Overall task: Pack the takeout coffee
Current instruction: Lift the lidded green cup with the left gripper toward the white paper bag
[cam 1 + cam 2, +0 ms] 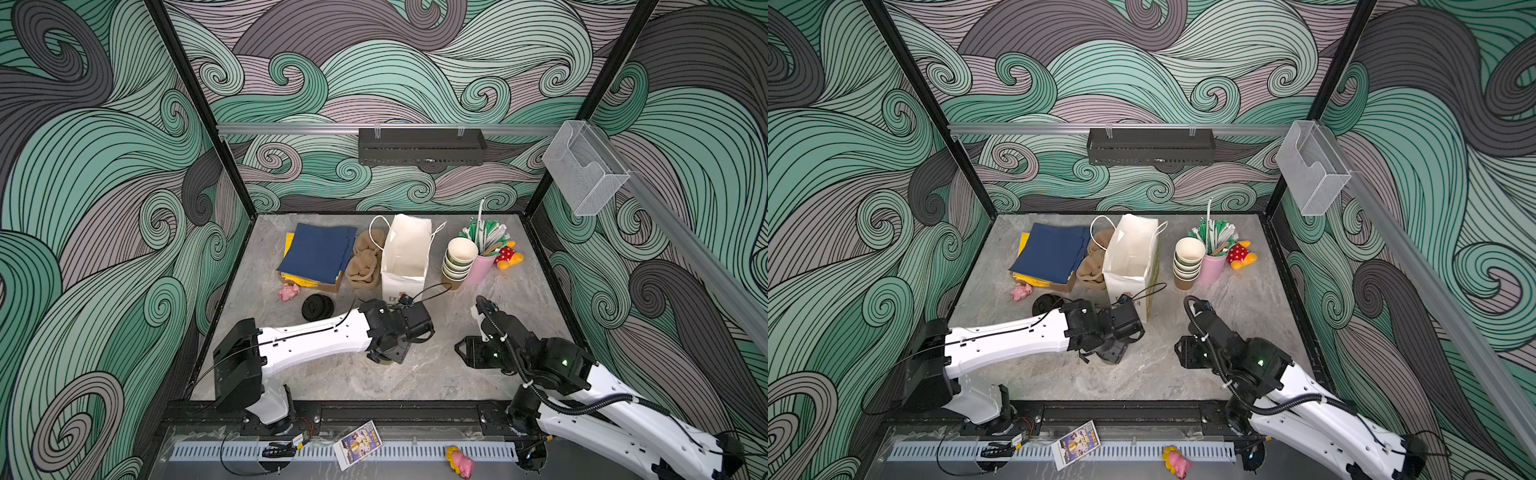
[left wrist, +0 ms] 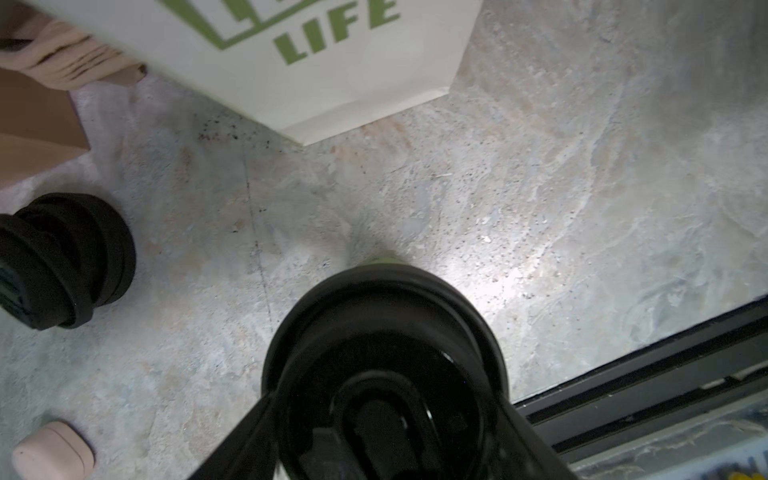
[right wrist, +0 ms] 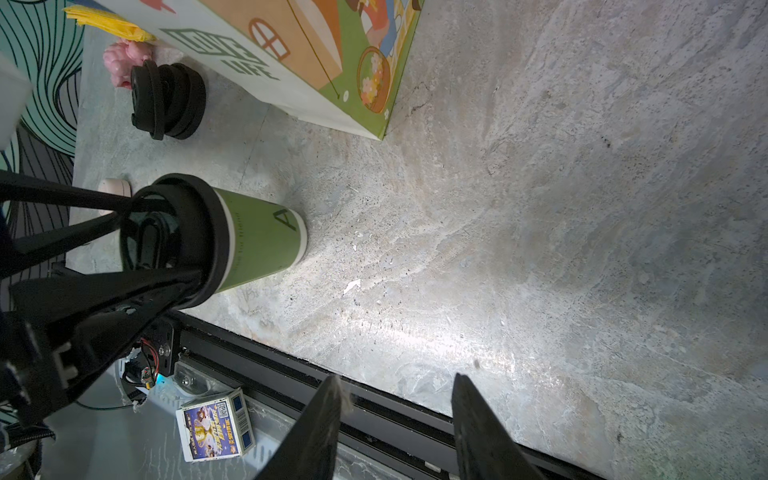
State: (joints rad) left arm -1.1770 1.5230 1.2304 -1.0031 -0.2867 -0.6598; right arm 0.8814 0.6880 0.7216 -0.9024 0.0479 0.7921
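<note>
Cup: one green cup stands on the table, near the front edge, with its black lid on.
Left gripper: right over the cup, with a finger on each side of the lid. I cannot tell if it squeezes the lid.
Right gripper: fingers apart with nothing between them, off to the side of the cup.
Done: the lid is on one cup.
Left to do: the cup must go into the white bag (it looks empty inside). More cups and lids sit in stacks.
Right wrist view: shows the cup's green side and both left fingers.
Top views: the left arm hides nearly all of the cup, but only these views show inside the bag.
Left wrist view: just the lid's top, and it is blurry.
</note>
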